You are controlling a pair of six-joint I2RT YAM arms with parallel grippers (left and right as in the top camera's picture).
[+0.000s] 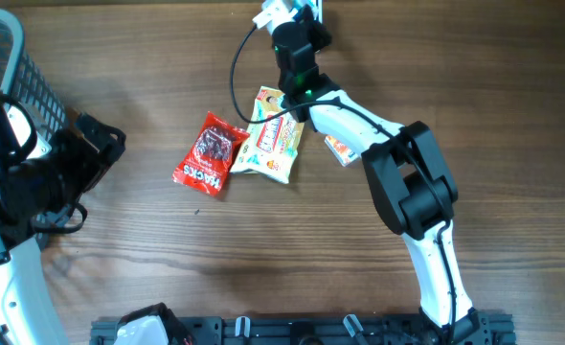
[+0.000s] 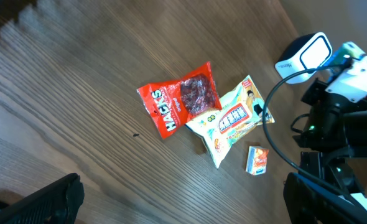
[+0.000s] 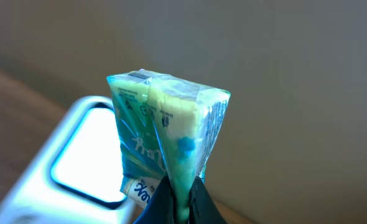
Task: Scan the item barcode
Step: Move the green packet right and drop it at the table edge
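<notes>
step: present barcode | right tool (image 3: 180,194) pinched tight on green packet (image 3: 165,127), just beside scanner (image 3: 78,158) | left tool (image 1: 96,144) wide apart, empty | advice: turn barcode face square to scanner window, hold steady

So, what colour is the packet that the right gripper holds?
The packet is turquoise and pale green; right wrist view.

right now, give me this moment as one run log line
step: scan | right gripper: shut on green packet, in front of scanner | left gripper: open, empty
</notes>
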